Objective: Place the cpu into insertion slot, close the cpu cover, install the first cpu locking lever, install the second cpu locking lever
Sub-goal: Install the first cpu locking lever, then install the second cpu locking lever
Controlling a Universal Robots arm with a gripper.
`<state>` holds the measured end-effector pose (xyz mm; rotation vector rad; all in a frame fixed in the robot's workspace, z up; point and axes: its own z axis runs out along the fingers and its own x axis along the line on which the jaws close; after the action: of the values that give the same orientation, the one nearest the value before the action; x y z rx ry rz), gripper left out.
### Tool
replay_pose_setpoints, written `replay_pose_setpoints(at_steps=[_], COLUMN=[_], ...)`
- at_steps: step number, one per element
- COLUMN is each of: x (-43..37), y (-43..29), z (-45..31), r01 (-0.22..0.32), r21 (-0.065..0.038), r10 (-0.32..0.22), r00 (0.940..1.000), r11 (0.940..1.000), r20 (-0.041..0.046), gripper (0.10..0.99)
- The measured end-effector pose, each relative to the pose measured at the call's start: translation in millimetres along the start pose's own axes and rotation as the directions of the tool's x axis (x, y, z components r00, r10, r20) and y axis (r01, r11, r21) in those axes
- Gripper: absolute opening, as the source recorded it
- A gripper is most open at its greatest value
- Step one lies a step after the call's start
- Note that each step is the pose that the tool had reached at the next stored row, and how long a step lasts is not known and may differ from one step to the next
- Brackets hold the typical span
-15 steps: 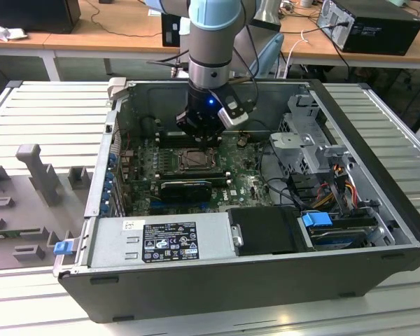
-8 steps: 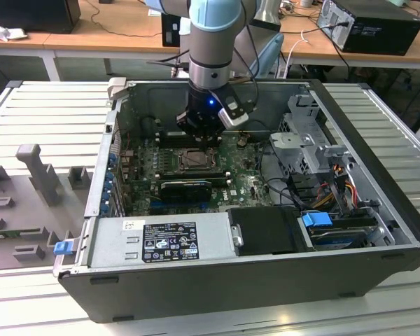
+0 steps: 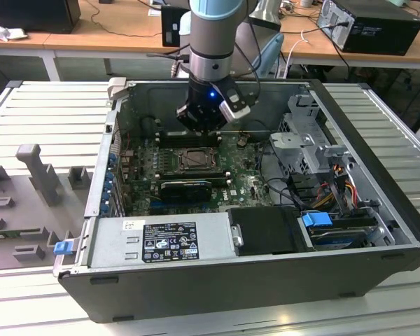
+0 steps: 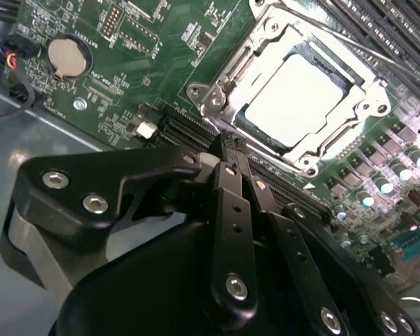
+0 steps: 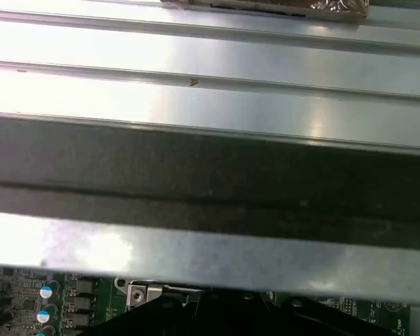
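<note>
The cpu (image 4: 294, 98), with its pale silver top, lies flat in the insertion slot (image 3: 196, 159) on the green board. The silvery cpu cover (image 4: 262, 52) lies down around it, and the chip shows through its window. In the second wrist view my gripper (image 4: 227, 148) hangs just off one corner of the socket frame, apart from it. Its black fingers (image 4: 232, 210) are pressed together with nothing between them. In the exterior view the gripper (image 3: 204, 124) hovers inside the open computer case, just behind the socket. I cannot make out how the locking levers stand.
Narrow black memory slots (image 4: 189, 129) run beside the socket, and a coin battery (image 4: 68, 56) sits farther off. A long black card (image 3: 185, 187), the power supply (image 3: 161, 241) and a drive cage (image 3: 304, 136) crowd the case. The case wall (image 5: 210, 182) is close to the wrist.
</note>
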<state>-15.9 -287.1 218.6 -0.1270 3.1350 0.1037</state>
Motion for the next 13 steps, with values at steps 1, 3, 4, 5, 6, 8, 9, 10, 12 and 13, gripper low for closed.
replay_pose_setpoints(at_steps=[1,3,4,5,6,8,9,10,12,13], x=[0.0,0.1,0.2,0.2,0.2,0.3,0.3,0.3,0.3,0.4], y=[-0.7,-1.6,-2.0,-2.3,-2.6,-3.0,-3.2,-3.4,-3.9,-5.0], z=[0.0,-0.1,-0.1,-0.1,-0.1,-0.2,-0.2,-0.2,-0.3,-0.3], r01=[0.0,0.0,0.0,0.0,0.0,0.0,0.0,0.0,0.0,0.0], r21=[0.0,0.0,0.0,0.0,0.0,0.0,0.0,0.0,0.0,0.0], r10=[0.0,0.0,0.0,0.0,0.0,0.0,0.0,0.0,0.0,0.0], r00=[1.0,1.0,1.0,1.0,1.0,1.0,1.0,1.0,1.0,1.0], r11=[1.0,1.0,1.0,1.0,1.0,1.0,1.0,1.0,1.0,1.0], r20=[0.0,0.0,0.0,0.0,0.0001,0.0,0.0,0.0001,0.0,0.0], gripper=[0.106,0.106,0.106,0.106,0.106,0.106,0.106,0.106,0.106,0.106])
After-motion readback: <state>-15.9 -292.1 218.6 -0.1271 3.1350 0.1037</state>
